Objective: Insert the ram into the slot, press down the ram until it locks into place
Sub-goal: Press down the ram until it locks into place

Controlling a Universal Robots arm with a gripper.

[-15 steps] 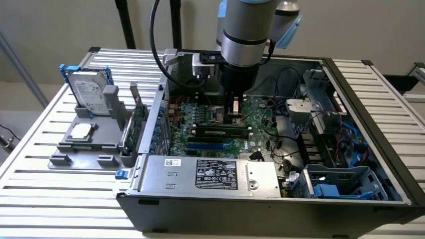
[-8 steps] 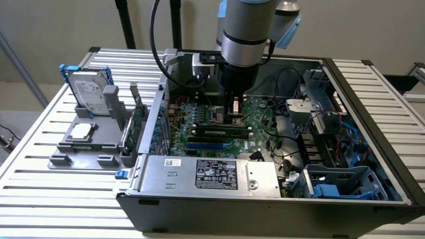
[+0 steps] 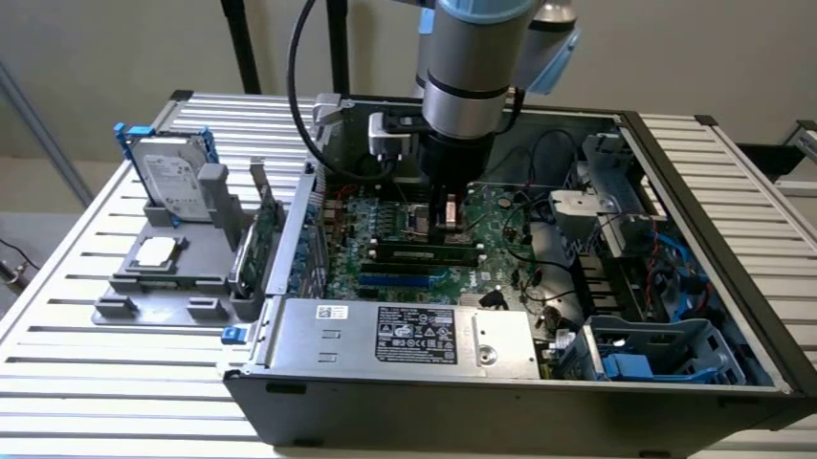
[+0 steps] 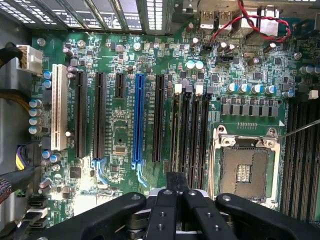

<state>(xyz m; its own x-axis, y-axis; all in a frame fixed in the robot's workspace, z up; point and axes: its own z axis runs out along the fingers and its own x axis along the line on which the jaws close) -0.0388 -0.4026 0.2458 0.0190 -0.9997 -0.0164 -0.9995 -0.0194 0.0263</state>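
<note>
Hidden: the black two-fingered gripper (image 4: pixel 176 207) covered the near end of the long green ram stick (image 3: pixel 428 253), which lay seated edge-up in a narrow black slot (image 4: pixel 176 131) beside the square silver CPU socket (image 4: pixel 245 167).
Fingers: closed together above the stick; grip on it unclear.
Motherboard: large, green (image 4: pixel 120 135).

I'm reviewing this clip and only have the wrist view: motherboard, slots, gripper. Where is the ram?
Observer: In the exterior view the ram sits along a black slot, close beside the gripper.
Operator: Is it locked in?
Observer: I cannot tell. Its pale label strip faces that camera.
Operator: Is there anything outside the case?
Observer: A hard drive stands on a grey fixture at the exterior view's left.
</note>
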